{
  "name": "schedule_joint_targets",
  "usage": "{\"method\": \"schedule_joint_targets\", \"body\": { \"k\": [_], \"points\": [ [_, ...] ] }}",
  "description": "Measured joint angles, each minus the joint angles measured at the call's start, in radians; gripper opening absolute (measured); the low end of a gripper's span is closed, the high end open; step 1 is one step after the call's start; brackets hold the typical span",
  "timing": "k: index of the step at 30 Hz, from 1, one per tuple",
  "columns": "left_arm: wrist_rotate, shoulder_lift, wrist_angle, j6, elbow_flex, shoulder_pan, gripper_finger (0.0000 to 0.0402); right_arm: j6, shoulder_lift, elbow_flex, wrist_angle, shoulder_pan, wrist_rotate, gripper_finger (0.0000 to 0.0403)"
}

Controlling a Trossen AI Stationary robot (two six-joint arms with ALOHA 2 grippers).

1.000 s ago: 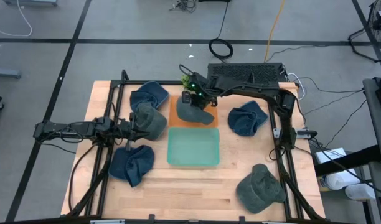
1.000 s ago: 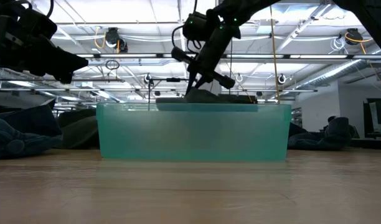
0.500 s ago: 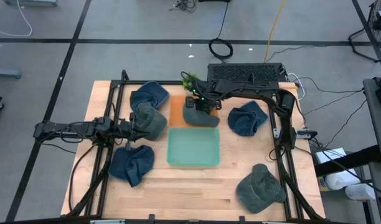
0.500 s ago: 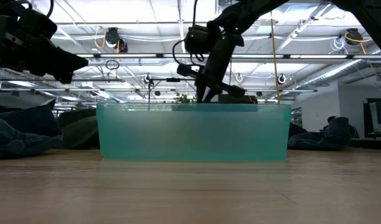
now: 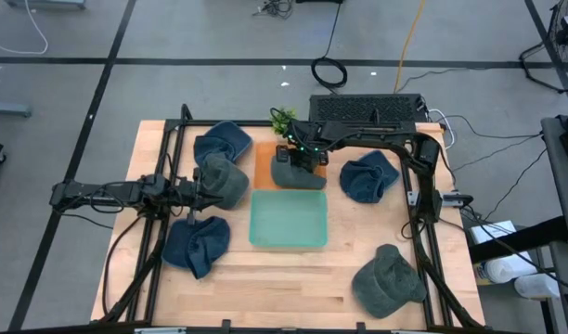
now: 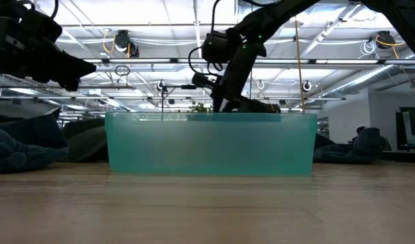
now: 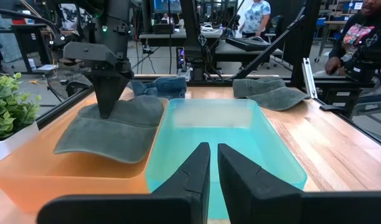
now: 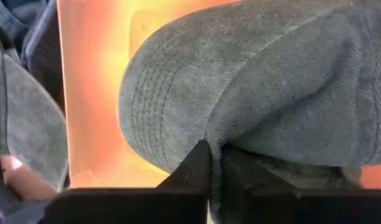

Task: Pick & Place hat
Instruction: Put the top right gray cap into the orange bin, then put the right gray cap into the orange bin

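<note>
A grey-green hat [image 5: 296,174] lies in the orange tray [image 5: 264,158] beyond the teal bin [image 5: 289,220]. My right gripper [image 5: 296,156] stands over the hat, pointing down, shut on its cloth. The left wrist view shows the same hat [image 7: 112,127] with my right gripper [image 7: 106,112] upright on its crown. My left gripper [image 5: 202,186] waits at the table's left beside an olive hat [image 5: 226,181]; it is shut [image 7: 213,165] with nothing between its fingers. My right gripper pinches a raised fold of the crown [image 8: 216,134] between its two fingers, coming from above and pointing down. The hat rests in the orange tray [image 8: 91,74], with its brim [image 7: 109,149] spread toward the table's left.
Other hats lie around: blue ones [image 5: 224,141], [image 5: 196,246], [image 5: 367,176] and an olive one [image 5: 388,278] at the near right. A small plant [image 5: 282,119] stands behind the tray. The teal bin [image 6: 207,146] fills the middle of the low view.
My right gripper has moved a little toward the table's right edge and down, still shut on the hat. The hat has shifted right with it and sunk from the level of the bin's rim down into the orange tray.
</note>
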Motion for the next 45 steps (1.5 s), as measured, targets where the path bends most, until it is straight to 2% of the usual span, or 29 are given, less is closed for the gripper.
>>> {"method": "schedule_joint_targets", "body": {
  "k": [6,18,23,29,42,45],
  "points": [
    [0.000,0.000,0.000,0.000,0.000,0.000,0.0037,-0.007,0.000,0.000,-0.008,0.000,-0.008,0.0076],
    [0.000,0.000,0.000,0.000,0.000,0.000,0.0037,-0.014,0.000,0.000,-0.008,0.000,-0.029,0.0273],
    [0.000,0.000,0.000,0.000,0.000,0.000,0.0037,-0.017,0.000,0.000,-0.007,0.000,-0.029,0.0330],
    [0.000,0.000,0.000,0.000,0.000,0.000,0.0037,-0.025,0.000,0.000,0.000,0.001,-0.028,0.0349],
    [0.000,0.000,0.000,0.000,0.000,0.000,0.0037,-0.170,-0.043,0.064,-0.074,0.023,-0.031,0.0327],
    [0.000,0.000,0.000,0.000,0.000,0.000,0.0037,-0.234,-0.052,0.100,-0.127,0.027,-0.063,0.0327]
  ]
}}
